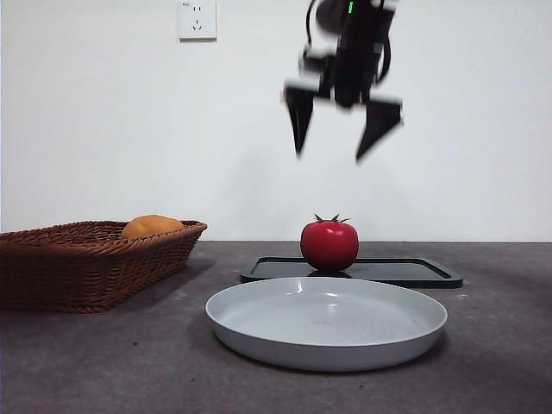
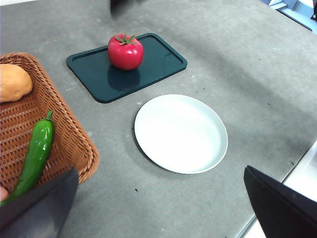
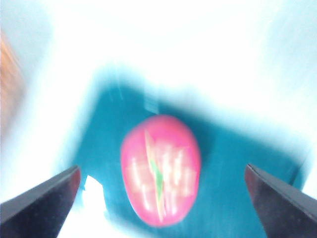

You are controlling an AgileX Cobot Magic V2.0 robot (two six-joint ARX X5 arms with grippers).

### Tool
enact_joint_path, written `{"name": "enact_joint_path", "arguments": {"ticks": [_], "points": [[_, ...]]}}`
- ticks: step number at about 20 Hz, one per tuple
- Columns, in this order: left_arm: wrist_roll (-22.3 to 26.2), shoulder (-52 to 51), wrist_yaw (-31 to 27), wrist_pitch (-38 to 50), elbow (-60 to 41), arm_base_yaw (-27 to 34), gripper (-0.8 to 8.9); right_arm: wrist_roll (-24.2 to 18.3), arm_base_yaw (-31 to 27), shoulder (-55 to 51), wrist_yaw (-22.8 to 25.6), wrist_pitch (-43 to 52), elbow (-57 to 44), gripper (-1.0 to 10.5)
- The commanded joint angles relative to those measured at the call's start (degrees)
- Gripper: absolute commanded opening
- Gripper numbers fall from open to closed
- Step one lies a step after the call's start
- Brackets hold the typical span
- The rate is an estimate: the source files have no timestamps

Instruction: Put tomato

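Note:
The red tomato (image 1: 329, 244) with its green stem stands on a dark green tray (image 1: 405, 272) behind a white plate (image 1: 326, 321). High above the tomato hangs my right gripper (image 1: 339, 138), open and empty; its blurred wrist view looks down on the tomato (image 3: 161, 169) between the jaws. My left gripper (image 2: 158, 208) is open too, held well back over the table's near side. From there I see the tomato (image 2: 126, 51), the tray (image 2: 158, 62) and the plate (image 2: 181, 133).
A brown wicker basket (image 1: 86, 263) stands at the left with an orange fruit (image 1: 151, 226) in it. The left wrist view shows the basket (image 2: 69, 139) also holding a green pepper (image 2: 34, 153). A wall socket (image 1: 197, 19) is on the back wall.

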Motion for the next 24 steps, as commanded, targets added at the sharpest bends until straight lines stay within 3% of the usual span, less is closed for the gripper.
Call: {"name": "enact_joint_path", "arguments": {"ticks": [1,6,11,16,24], "points": [[-0.1,0.2,0.2,0.5,0.5,-0.1,6.58,3.7,0.1,-0.4,-0.3,-4.4,6.9,6.5],[-0.1,0.2,0.2,0.5,0.5,-0.1,6.58,3.0,0.1,-7.9,-0.2,-5.2,8.5,6.4],[-0.2,0.2,0.2,0.6,0.5,-0.1,6.58,0.0,1.0,-22.6,1.0,-5.5,-2.2,6.3],[-0.2,0.2,0.2,0.5,0.5,-0.1,6.58,-4.5,1.2,-42.1,4.6,-5.5,-28.0,6.3],[-0.2,0.2,0.2,0.5,0.5,-0.1,6.58,-4.8,1.5,-68.1,4.4,-4.1,-71.0,5.7]]}}
